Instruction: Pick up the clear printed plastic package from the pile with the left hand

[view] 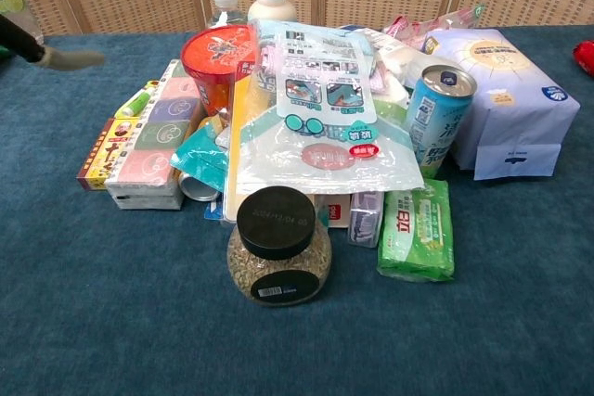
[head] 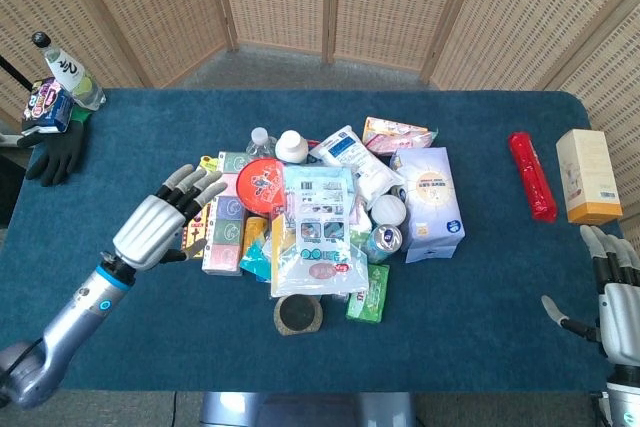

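fingers: your left hand has fingers spread, nothing held. Tips sit over the left edge of the pile, above the pastel tissue box.
target: clear printed plastic package lies flat on top of the pile, centre, long side running away from you. Near end droops toward the black-lidded jar; red-lidded noodle cup is just beside its left edge.
approach: my read is you're mid-reach and not yet in contact. Come in from the left over the cup and take the package by its free left or near edge. Pinch the film, don't press down: the stack under it looks loose.
risk: blue can leans against the right edge and the jar touches the near end. Lift straight up first or they may roll.
left arm: stretched in from the lower left, palm down, hand high over the table.
right hand: fingers apart, empty, parked at the right table edge, well apart from the pile.
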{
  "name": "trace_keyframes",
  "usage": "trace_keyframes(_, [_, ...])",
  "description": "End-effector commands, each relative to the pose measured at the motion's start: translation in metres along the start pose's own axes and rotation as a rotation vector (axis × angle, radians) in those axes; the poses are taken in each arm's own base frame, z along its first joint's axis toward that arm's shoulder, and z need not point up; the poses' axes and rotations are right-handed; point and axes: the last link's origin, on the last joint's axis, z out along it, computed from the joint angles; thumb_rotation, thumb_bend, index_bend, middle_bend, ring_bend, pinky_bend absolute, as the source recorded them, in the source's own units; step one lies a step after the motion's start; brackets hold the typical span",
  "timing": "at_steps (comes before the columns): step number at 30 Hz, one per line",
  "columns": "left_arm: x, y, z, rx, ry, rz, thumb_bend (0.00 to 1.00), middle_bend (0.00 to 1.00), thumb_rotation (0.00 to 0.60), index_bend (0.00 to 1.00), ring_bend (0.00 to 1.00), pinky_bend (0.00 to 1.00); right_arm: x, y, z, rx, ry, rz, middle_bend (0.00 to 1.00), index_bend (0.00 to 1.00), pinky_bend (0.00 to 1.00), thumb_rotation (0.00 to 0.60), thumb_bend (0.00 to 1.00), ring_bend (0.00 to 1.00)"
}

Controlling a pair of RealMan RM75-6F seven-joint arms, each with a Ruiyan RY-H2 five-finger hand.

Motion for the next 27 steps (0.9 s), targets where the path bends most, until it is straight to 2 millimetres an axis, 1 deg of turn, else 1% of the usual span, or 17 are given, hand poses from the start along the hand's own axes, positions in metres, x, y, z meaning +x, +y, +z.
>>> trace_keyframes(1, [-0.011, 0.005, 0.021, -0.013, -0.008, 0.007, 0.34, 0.0, 0.6, 0.0, 0.0, 0.0, 0.001, 0.002, -0.001, -0.007, 0.003, 0.0, 0.08, 0.0, 0.0, 0.564, 0.22, 0.0])
trace_keyframes(4, [-0.017, 0.011, 0.035, -0.026, -0.007, -0.007, 0.33, 0.0, 0.6, 0.0, 0.0, 0.0, 0.004, 0.007, -0.003, -0.022, 0.011, -0.003, 0.08, 0.0, 0.0, 0.565, 0.22, 0.0])
trace_keyframes(10, [-0.027, 0.02, 0.053, -0.045, -0.02, 0.006, 0.34, 0.0, 0.6, 0.0, 0.0, 0.0, 0.011, 0.012, -0.006, -0.039, 0.034, -0.001, 0.08, 0.0, 0.0, 0.567, 0.22, 0.0])
trace_keyframes(16, [-0.038, 0.027, 0.065, -0.067, -0.028, 0.051, 0.34, 0.0, 0.6, 0.0, 0.0, 0.0, 0.012, 0.016, -0.009, -0.051, 0.041, -0.002, 0.08, 0.0, 0.0, 0.562, 0.23, 0.0])
trace_keyframes(27, [-0.055, 0.041, 0.085, -0.095, -0.044, 0.081, 0.33, 0.0, 0.6, 0.0, 0.0, 0.0, 0.016, 0.025, -0.014, -0.072, 0.06, 0.004, 0.08, 0.0, 0.0, 0.568, 0.22, 0.0])
